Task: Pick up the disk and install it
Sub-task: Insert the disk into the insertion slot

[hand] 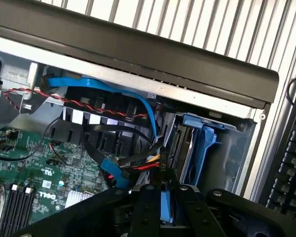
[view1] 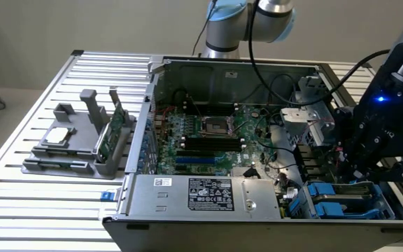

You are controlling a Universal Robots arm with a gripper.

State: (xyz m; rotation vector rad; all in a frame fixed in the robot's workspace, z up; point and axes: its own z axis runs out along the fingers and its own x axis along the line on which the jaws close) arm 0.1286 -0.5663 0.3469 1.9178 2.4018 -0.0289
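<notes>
Presently: gripper closed with no disk in it, poised beside the drive bay in the computer case corner. Handling note: keep disk square to the slot, clear of cables, lower gently

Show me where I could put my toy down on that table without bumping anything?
The slatted table is bare between the grey holder and its near edge, and behind the holder too. Inside the computer case it's crowded with cables, and the blue-framed disks sit in the drive bay.
</notes>
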